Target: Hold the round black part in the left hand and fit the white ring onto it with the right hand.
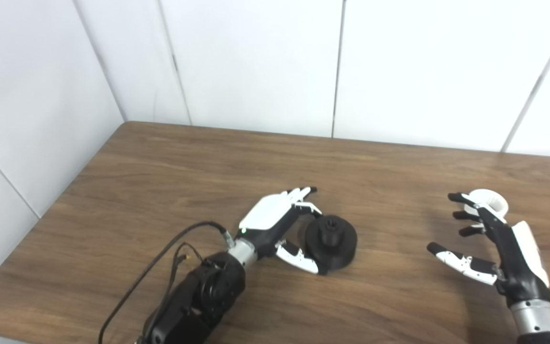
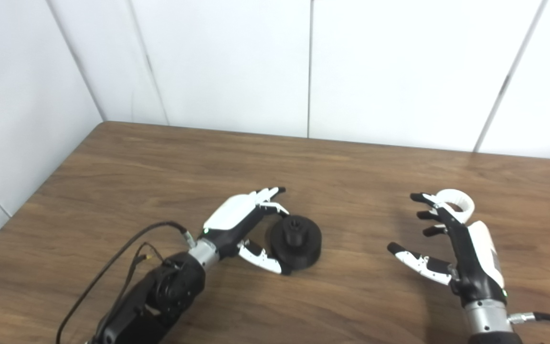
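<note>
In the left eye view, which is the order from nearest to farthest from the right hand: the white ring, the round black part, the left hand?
1. White ring: right by the top finger of the right hand, at the table's right.
2. Round black part: mid-table, to its left.
3. Left hand: farther left, cupped around the black part's left side.
</note>
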